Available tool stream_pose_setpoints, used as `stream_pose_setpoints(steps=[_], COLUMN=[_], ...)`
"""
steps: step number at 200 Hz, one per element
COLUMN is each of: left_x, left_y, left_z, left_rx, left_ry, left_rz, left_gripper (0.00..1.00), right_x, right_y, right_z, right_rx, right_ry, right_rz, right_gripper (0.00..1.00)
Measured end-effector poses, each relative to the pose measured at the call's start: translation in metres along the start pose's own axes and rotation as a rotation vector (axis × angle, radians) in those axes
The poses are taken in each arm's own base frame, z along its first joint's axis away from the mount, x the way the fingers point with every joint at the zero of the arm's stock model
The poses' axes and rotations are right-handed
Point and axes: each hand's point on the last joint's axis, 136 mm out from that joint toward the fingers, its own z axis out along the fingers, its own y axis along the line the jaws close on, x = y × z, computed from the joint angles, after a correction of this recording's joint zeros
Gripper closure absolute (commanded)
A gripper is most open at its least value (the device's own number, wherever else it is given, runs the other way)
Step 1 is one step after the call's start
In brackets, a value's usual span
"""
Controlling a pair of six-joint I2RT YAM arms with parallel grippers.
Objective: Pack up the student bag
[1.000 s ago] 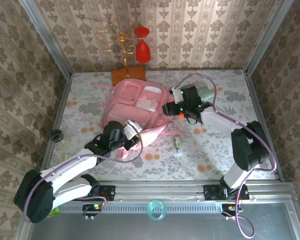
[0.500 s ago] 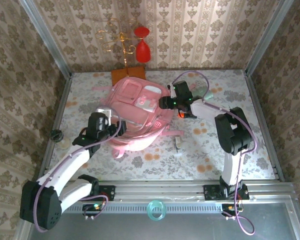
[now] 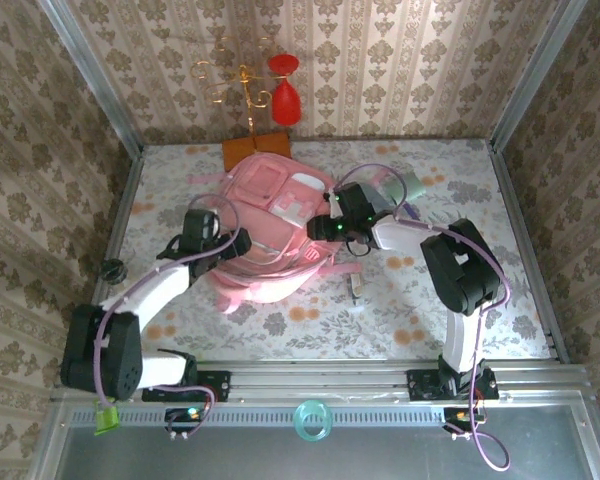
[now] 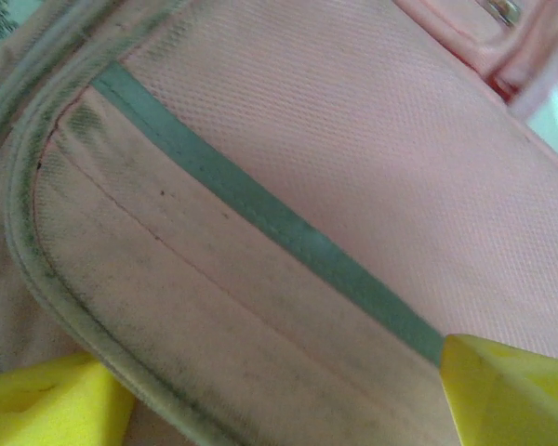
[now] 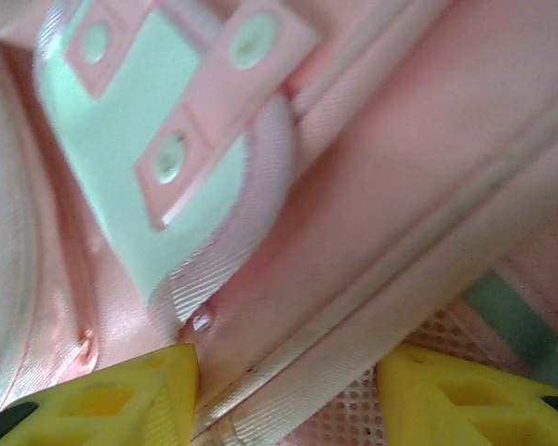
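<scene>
Backpack (image 3: pixel 270 225) lies flat, pockets up, mid-table toward back wall, just in front of wooden stand base (image 3: pixel 255 148). Left gripper (image 3: pixel 238 243) at its left side, yellow fingers spread wide over grubby pink panel, nothing clamped. Right gripper (image 3: pixel 316 228) at right edge, fingers straddling seam fold; cannot tell whether gripping.

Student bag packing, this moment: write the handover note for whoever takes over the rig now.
Left gripper: open, at the student bag's left side, holding nothing.
Right gripper: fingers astride a seam on the bag's right side; grip unclear.
Bag: lying flat mid-table, front pockets up.
Done: nothing visibly packed.
Left: probably open the bag, then load the small item lying on the table beside it.
</scene>
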Motion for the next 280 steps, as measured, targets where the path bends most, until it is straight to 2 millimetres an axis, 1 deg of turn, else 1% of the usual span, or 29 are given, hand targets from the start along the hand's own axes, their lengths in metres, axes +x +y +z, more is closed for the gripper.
stream_pose_setpoints(steps=[19, 44, 69, 86, 102, 116, 129, 136, 144, 153, 160, 169, 176, 186, 194, 201, 212, 239, 247, 257, 280], left_x=[-0.019, -0.045, -0.074, -0.094, -0.109, -0.118, -0.119, -0.115, -0.105, -0.089, -0.075, -0.055, -0.038, -0.011, 0.007, 0.021, 0.039, 0.076, 0.083, 0.09, 0.095], left_y=[0.004, 0.014, 0.023, 0.026, 0.027, 0.025, 0.017, 0.009, -0.004, -0.022, -0.037, -0.054, -0.066, -0.082, -0.09, -0.095, -0.102, -0.11, -0.111, -0.11, -0.11], left_z=[0.013, 0.028, 0.035, 0.03, 0.02, 0.003, -0.02, -0.032, -0.044, -0.056, -0.061, -0.065, -0.065, -0.062, -0.057, -0.052, -0.042, -0.019, -0.014, -0.008, 0.003], left_rx=[-0.024, -0.063, -0.102, -0.128, -0.158, -0.179, -0.191, -0.186, -0.167, -0.126, -0.089, -0.046, -0.011, 0.037, 0.067, 0.084, 0.097, 0.097, 0.095, 0.086, 0.069], left_ry=[-0.007, -0.027, -0.071, -0.121, -0.175, -0.226, -0.288, -0.313, -0.332, -0.341, -0.333, -0.312, -0.284, -0.227, -0.177, -0.136, -0.072, 0.057, 0.082, 0.106, 0.131], left_rz=[-0.013, -0.021, -0.025, -0.026, -0.023, -0.019, -0.002, 0.013, 0.035, 0.059, 0.075, 0.097, 0.111, 0.119, 0.118, 0.115, 0.115, 0.117, 0.11, 0.107, 0.103], left_gripper=[0.15, 0.15, 0.14, 0.13, 0.13, 0.12, 0.12, 0.12, 0.13, 0.16, 0.19, 0.23, 0.29, 0.34, 0.39, 0.43, 0.45, 0.53, 0.56, 0.57, 0.59], right_x=[0.008, 0.021, 0.032, 0.031, 0.028, 0.027, 0.025, 0.022, 0.016, 0.01, 0.006, 0.0, -0.004, -0.01, -0.015, -0.02, -0.026, -0.021, -0.02, -0.02, -0.02], right_y=[0.018, 0.04, 0.068, 0.088, 0.101, 0.105, 0.102, 0.098, 0.091, 0.083, 0.078, 0.069, 0.063, 0.057, 0.054, 0.051, 0.047, 0.038, 0.037, 0.036, 0.036], right_z=[0.001, 0.005, 0.006, 0.003, -0.001, -0.005, -0.011, -0.015, -0.02, -0.025, -0.028, -0.03, -0.031, -0.032, -0.032, -0.03, -0.026, -0.015, -0.013, -0.011, -0.01], right_rx=[-0.038, -0.079, -0.133, -0.176, -0.212, -0.231, -0.241, -0.244, -0.246, -0.243, -0.241, -0.228, -0.218, -0.21, -0.208, -0.206, -0.205, -0.194, -0.194, -0.194, -0.196], right_ry=[0.01, 0.032, 0.069, 0.084, 0.096, 0.107, 0.113, 0.114, 0.109, 0.103, 0.1, 0.092, 0.085, 0.076, 0.068, 0.061, 0.051, 0.071, 0.073, 0.072, 0.067], right_rz=[0.004, 0.002, -0.041, -0.089, -0.141, -0.191, -0.218, -0.225, -0.23, -0.234, -0.233, -0.226, -0.217, -0.203, -0.188, -0.175, -0.157, -0.117, -0.111, -0.106, -0.098], right_gripper=[0.49, 0.48, 0.45, 0.43, 0.43, 0.43, 0.43, 0.43, 0.43, 0.44, 0.44, 0.45, 0.47, 0.48, 0.49, 0.49, 0.5, 0.5, 0.5, 0.5, 0.5])
